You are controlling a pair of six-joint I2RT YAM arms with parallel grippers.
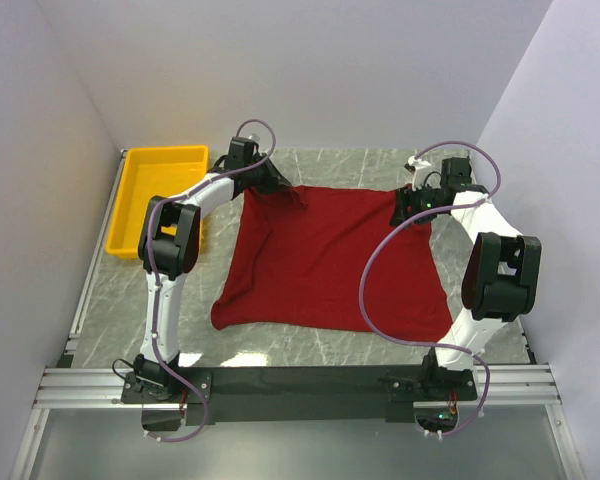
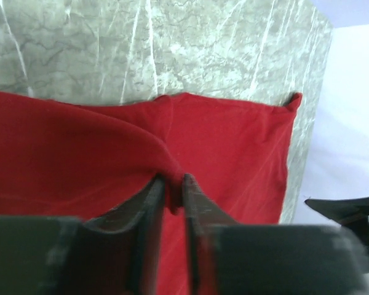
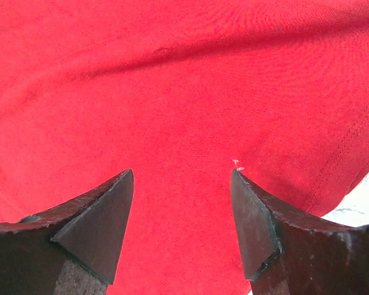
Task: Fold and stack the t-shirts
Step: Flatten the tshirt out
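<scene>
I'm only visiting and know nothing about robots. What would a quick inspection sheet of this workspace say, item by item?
Surface: grey marbled table, flat.
Job's things: one dark red t-shirt, lying spread out and wrinkled.
Clutter: yellow tray at the far left corner, looks empty.
Grippers: left pincer closed on a raised fold of the t-shirt near its far left corner; right pincer open just above the cloth near the far right corner.
Cables: purple cable from the right arm loops over the t-shirt; another runs along the left arm.
Surroundings: white walls on three sides; nothing else seen.
</scene>
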